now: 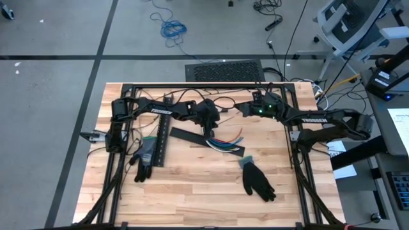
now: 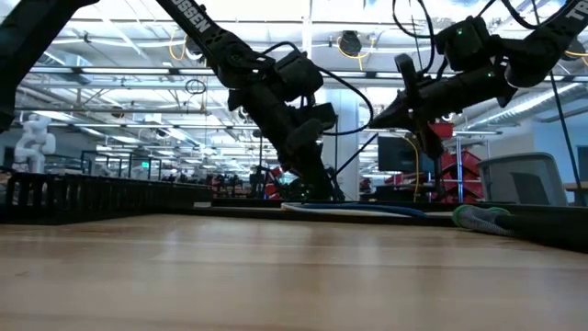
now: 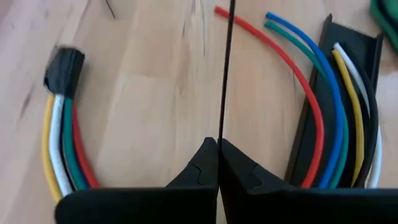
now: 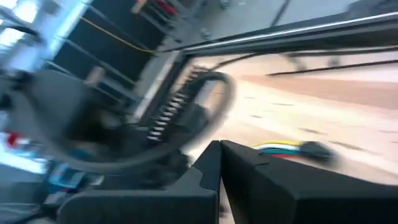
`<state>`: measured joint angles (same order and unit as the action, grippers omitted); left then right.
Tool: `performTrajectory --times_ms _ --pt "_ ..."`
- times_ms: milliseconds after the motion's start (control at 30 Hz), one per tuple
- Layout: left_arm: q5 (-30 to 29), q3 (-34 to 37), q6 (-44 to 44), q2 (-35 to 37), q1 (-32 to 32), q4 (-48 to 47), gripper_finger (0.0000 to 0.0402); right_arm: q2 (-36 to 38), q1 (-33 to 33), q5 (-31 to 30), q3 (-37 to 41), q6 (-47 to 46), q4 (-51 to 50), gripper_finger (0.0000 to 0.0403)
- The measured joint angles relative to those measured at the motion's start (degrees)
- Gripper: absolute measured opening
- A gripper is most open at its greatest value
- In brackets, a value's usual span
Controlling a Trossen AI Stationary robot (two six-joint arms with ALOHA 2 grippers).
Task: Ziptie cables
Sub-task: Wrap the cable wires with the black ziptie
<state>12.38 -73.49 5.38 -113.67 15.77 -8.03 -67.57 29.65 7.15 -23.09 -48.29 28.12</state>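
Across the pale butcher-block bench (image 1: 192,185) seen from above, the cables (image 1: 225,142) lie as a curved bundle of thin coloured wires near the centre, partly over a flat black strip (image 1: 204,140) that runs diagonally; a second black strip, slotted, stands lengthwise to the left, with a dark glove (image 1: 144,158) beside it and another glove (image 1: 257,180) nearer on the right; the left end effector (image 1: 209,124) hangs just far of the bundle, and the right end effector (image 1: 246,110) waits further back, right of centre.

At bench height, both dark arms slope down from above; the wires show as a low blue-and-white streak on the wood.

From the left wrist, the left end effector (image 3: 219,146) is closed, its two pointed black fingers pressed together on a thin, straight black strand (image 3: 227,68); smooth red, blue, green, yellow and white wires arc round either side, one end bound in black tape (image 3: 63,70).

From the right wrist, the right end effector (image 4: 220,146) is closed on nothing, with the wires blurred beyond.
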Motion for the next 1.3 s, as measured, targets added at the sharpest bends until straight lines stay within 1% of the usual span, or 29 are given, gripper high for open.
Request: performTrajectory --times_ms 67,167,233,367,433,500,567,633,700,800,867,967,1100,1167,1300 --pt "0.04 -1.11 0.02 0.0 0.0 -0.05 0.0004 1.24 1.22 -0.96 0.0 2.92 -5.88 0.0" --pt "0.15 -3.64 1.22 0.01 0.0 -0.07 0.0004 2.86 1.97 -4.11 0.02 7.1 -18.18 0.0" --pt "0.22 -5.36 2.67 0.07 0.0 -0.02 0.0004 3.61 1.84 -4.57 0.02 9.16 -23.89 0.0" --pt "-0.06 -8.11 4.54 0.07 0.05 0.11 0.0004 3.55 0.05 -2.24 0.02 9.35 -29.98 0.0" --pt "-1.97 -8.79 5.04 0.09 0.21 0.08 0.0004 3.41 -1.21 -1.28 0.02 9.54 -31.55 0.0" --pt "-2.57 -9.01 5.08 0.09 0.62 0.0 0.0004 3.36 -2.68 -1.88 0.02 10.47 -33.82 0.0" --pt "-2.74 -9.02 4.42 0.09 1.05 -0.16 0.0004 3.12 -4.35 -4.13 0.2 10.75 -34.44 0.0" --pt "-2.82 -9.02 4.03 0.09 1.37 -0.41 0.0004 3.04 -5.71 -4.43 0.99 10.98 -33.01 0.0001" --pt "-2.82 -9.02 4.01 0.09 1.54 -0.22 0.0004 2.6 -7.18 -4.34 2.1 9.5 -28.94 0.0008" --pt "-2.82 -9.03 3.44 0.09 1.94 -0.03 0.0012 1.52 -9.56 -4.58 4.3 6.32 -20.96 0.0034" --pt "-2.82 -9.03 1.42 0.09 2.3 0.12 0.0024 0.34 -11.04 -6.25 5.64 3.59 -15.75 0.0058" --pt "-2.86 -9.03 0.9 0.09 2.71 0.37 0.0048 -1.92 -12.82 -10.18 6.7 -1.37 -6.53 0.0095" --pt "-2.86 -9.03 -0.16 0.1 2.59 1.43 0.0074 -5.86 -15.4 -15.5 6.82 -2.73 4.66 0.0132" --pt "-2.97 -9.04 -0.18 0.16 2.56 1.68 0.0076 -7.76 -16.41 -17.14 6.82 -2.72 7.44 0.0139" --pt "-3.61 -9.1 -0.19 0.15 2.65 1.5 0.0077 -9.86 -17.25 -18.7 6.86 -2.93 7.03 0.0141"
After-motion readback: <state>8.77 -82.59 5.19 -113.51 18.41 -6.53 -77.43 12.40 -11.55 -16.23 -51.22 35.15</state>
